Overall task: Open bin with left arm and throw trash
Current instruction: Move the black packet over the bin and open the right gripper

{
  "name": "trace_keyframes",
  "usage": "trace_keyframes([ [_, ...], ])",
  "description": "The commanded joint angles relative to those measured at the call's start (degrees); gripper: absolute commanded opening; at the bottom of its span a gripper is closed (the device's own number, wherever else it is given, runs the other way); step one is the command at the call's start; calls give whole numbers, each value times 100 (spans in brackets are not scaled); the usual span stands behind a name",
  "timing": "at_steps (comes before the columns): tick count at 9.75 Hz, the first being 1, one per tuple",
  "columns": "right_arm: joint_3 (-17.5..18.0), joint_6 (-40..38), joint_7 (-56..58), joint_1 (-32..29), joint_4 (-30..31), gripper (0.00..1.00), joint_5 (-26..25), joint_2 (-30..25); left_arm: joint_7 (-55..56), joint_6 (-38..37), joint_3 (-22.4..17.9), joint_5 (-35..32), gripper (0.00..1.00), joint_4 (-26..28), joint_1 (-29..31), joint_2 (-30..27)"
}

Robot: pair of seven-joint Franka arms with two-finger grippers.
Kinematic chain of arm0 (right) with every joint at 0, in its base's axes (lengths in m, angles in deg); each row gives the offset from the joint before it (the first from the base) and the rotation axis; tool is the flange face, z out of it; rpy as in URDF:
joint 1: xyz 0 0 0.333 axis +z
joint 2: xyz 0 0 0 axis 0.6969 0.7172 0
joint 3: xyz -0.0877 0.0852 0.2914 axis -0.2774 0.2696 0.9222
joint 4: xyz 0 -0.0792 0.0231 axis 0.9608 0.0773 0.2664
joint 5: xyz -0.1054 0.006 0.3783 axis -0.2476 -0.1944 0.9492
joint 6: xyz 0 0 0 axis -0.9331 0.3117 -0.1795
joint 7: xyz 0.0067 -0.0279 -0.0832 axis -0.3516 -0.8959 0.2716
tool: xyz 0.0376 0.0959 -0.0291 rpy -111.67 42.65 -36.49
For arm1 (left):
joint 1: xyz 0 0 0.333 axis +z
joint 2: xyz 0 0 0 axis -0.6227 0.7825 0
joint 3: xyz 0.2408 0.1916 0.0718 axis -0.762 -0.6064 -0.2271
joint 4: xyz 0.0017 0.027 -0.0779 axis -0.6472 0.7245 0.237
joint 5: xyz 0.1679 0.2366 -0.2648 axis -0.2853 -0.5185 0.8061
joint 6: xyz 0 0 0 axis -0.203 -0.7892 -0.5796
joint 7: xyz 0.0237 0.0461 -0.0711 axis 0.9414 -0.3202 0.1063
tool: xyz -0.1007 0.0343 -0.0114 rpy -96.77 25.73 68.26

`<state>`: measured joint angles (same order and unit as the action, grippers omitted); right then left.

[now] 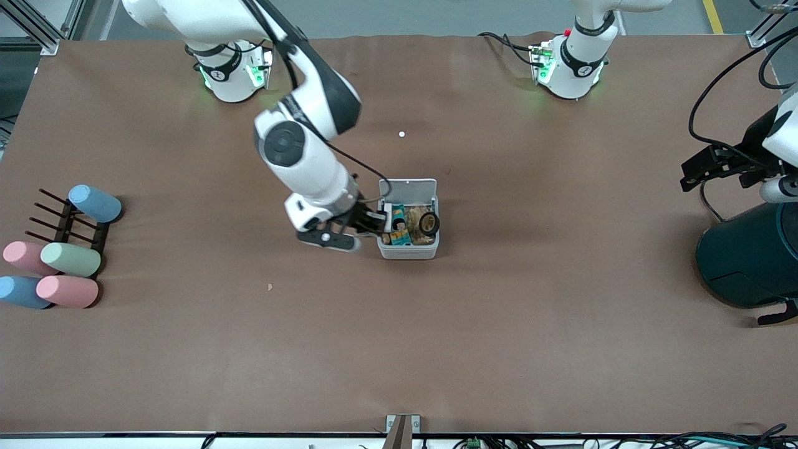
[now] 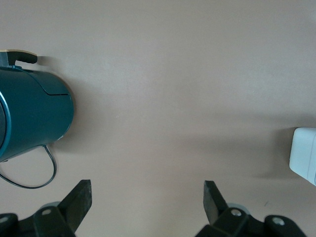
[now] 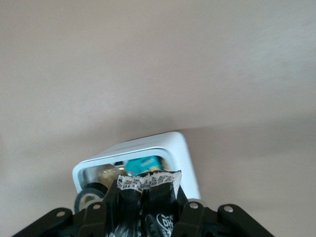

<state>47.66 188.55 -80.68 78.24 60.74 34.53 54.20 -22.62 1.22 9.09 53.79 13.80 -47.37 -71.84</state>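
The small square light-grey plastic bin [image 1: 408, 251] with rounded corners stands near the middle of the brown counter [image 1: 499, 324], its flat hinged lid [image 1: 408, 188] raised upright at the edge farther from the front camera. Inside the open bin lie a dark tape-roll ring [image 1: 429, 222], a teal-printed packet [image 1: 399, 236] and brownish crumpled material. The right claw [image 1: 381, 222] is at the bin's rim on the side toward the right arm's end of the counter, just short of the opening; its fingers [image 3: 191, 217] are closed on a small black packet with white print [image 3: 148, 190], which hangs between them. The left claw [image 2: 148, 200] is well apart from the bin, over the left arm's end of the counter and above a large dark teal cylindrical container [image 1: 751, 262]; its fingers are spread wide and grip nothing, and this arm waits. A tiny white round object [image 1: 401, 134] lies on the counter farther from the front camera than the right claw. Toward the right arm's end, well apart from the right claw, five pastel cups lie on and beside a dark pronged rack [image 1: 65, 224]: a blue cup [image 1: 95, 203], a pale-green cup [image 1: 70, 259], two pink cups [image 1: 67, 291] and a second blue cup [image 1: 22, 292].
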Motion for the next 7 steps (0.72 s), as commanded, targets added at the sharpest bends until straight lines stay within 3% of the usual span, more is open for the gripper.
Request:
trace_keyframes([
  [1,-43,70,-199,241,-400,6,3,397,-56,-16,-36,92,100,-121,-20,24],
  [2,-35,96,-181,259,-374,11,-23,415,-56,-16,-37,66,100,-130,-2,24],
  [3,-35,79,-199,311,-356,37,-23,450,-48,-16,-37,66,100,-130,-11,24],
  [4,-35,44,-216,416,-339,53,-23,467,-48,-16,-37,74,100,-130,-11,15],
  [5,-35,27,-216,426,-338,93,-23,468,-56,-77,-37,66,100,-130,-11,15],
  [7,-43,-131,-216,409,-338,99,-23,450,-74,-236,-133,118,100,-147,77,24],
])
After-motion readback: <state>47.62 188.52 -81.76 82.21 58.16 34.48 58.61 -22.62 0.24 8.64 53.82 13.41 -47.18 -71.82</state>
